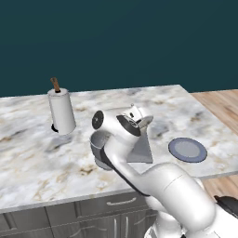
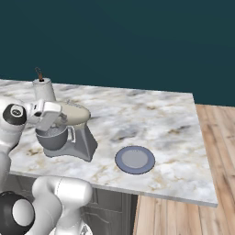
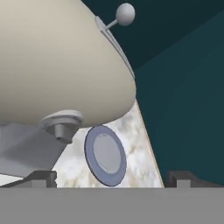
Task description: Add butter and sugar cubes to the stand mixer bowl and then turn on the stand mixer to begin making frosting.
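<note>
One paper-towel roll far left on the marble counter; next the stand mixer bowl under the stand mixer head, gripper close beside the head, jaws wide apart, empty; blue-grey plate right.

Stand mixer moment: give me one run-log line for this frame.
gripper: open, holding nothing | position: close beside stand mixer head | stand mixer bowl: seated on mixer | plate: on counter, right of mixer
</note>
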